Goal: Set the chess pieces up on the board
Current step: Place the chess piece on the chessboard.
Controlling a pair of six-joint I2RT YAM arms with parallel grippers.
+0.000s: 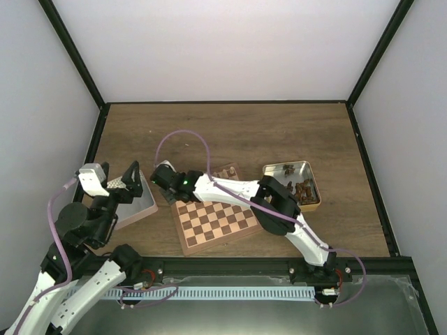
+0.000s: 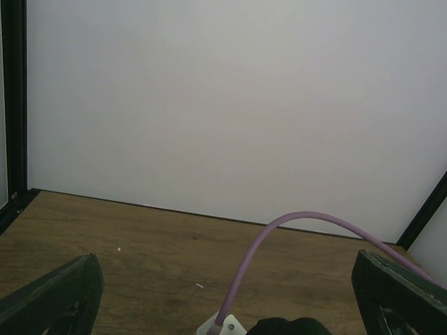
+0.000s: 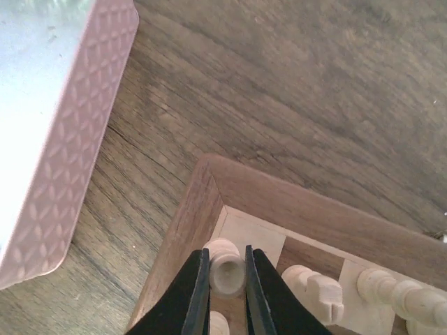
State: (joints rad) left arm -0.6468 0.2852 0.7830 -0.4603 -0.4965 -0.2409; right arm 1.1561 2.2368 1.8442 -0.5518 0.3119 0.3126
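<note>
The board lies in the middle of the table, with my right arm stretched across its far rows. My right gripper is at the board's far left corner. In the right wrist view the gripper is shut on a pale cream piece with a round hollowed top, over the pale corner square inside the rim. More pale pieces stand in the row beside it. My left gripper hovers over a silver tin at the left. Its fingers are wide apart and empty.
A flat silver tin lies left of the board, and its edge shows in the right wrist view. An open tin holding dark brown pieces stands right of the board. A purple cable arcs over the far table.
</note>
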